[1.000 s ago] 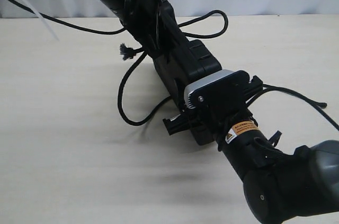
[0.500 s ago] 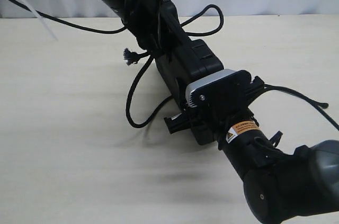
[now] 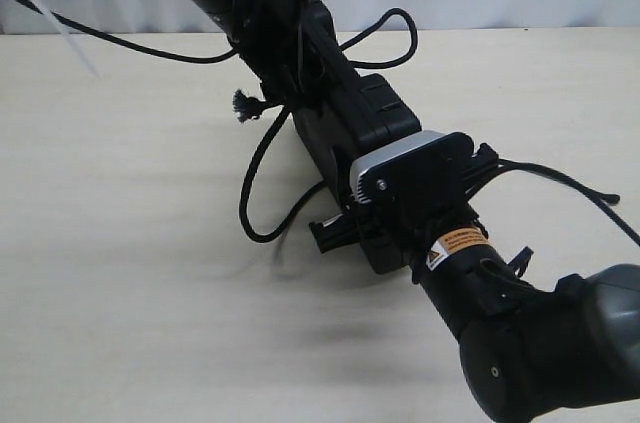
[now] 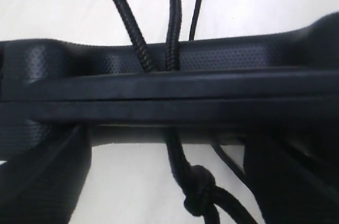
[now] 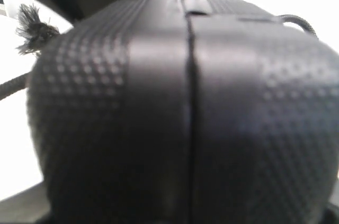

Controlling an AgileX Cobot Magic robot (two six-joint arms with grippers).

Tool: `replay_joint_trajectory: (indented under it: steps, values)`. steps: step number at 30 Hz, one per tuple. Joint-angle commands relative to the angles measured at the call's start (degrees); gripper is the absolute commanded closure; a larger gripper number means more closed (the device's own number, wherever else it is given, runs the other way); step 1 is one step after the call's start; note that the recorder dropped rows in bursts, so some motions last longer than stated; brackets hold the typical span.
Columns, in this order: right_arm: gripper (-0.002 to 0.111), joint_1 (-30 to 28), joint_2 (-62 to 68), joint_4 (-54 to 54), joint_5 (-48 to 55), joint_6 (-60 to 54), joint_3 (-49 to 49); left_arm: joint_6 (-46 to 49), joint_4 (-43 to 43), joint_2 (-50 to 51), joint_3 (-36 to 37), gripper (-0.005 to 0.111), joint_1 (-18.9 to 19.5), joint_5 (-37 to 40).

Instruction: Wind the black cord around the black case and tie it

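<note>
Item under inspection: the black case (image 3: pixel 345 128), held up above the tabletop (image 3: pixel 120 273) by the right claw, running from the far arm toward the near arm.

Right claw (image 3: pixel 360 231): set over the near end of the case and closed on it. One finger shows against the case's side; the other is hidden behind the case. In the right wrist view the case's end and its centre seam fill the frame.

Left claw (image 4: pixel 167 179): at the far end of the case, jaws spread wide and gripping nothing. Pale tabletop shows between the fingers (image 4: pixel 42 181).

The black cord (image 3: pixel 250 183): two braided strands cross over the case's edge near its far end. On the near side of that edge a single strand carries a knot (image 4: pixel 198 192), which hangs free between the left fingers. The frayed tuft (image 3: pixel 240 103) sticks out just beside the case, above the tabletop. From there one slack loop curves out and returns to the case near the right claw. A second loop rises beyond the far side of the case.
</note>
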Motion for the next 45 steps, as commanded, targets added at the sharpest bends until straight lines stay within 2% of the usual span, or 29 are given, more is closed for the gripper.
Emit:
replay_joint_trajectory:
  steps: [1,11,14,18,22,33,41,43,45]
  values:
    - [0.104,-0.06,-0.84,-2.48,-3.34,-0.62,-0.11,-1.1,1.98,-2.93,-0.43,0.031,-0.06,2.75]
    - [0.104,-0.06,-0.84,-2.48,-3.34,-0.62,-0.11,-13.37,8.29,-4.76,-0.43,0.031,-0.06,13.03]
    - [0.104,-0.06,-0.84,-2.48,-3.34,-0.64,-0.11,-19.13,7.44,-4.76,-0.43,0.031,-0.06,15.33]
    - [0.104,-0.06,-0.84,-2.48,-3.34,-0.64,-0.11,-19.58,3.23,-4.76,0.02,0.031,-0.06,18.99]
    - [0.104,-0.06,-0.84,-2.48,-3.34,-0.64,-0.11,-19.86,1.26,-4.76,2.48,0.031,-0.06,19.42]
    - [0.104,-0.06,-0.84,-2.48,-3.34,0.2,-0.11,-24.45,6.6,-5.19,12.99,0.031,-0.06,6.97]
    - [0.104,-0.06,-0.84,-2.48,-3.34,0.97,-0.11,-25.55,6.58,-7.77,21.18,0.031,-0.06,-3.87]
    - [0.104,-0.06,-0.84,-2.48,-3.34,1.09,-0.11,-25.65,6.22,-7.77,24.07,0.031,-0.06,-7.67]
    - [0.104,-0.06,-0.84,-2.48,-3.34,1.08,-0.11,-25.65,4.84,-7.77,27.86,0.031,-0.06,-15.38]
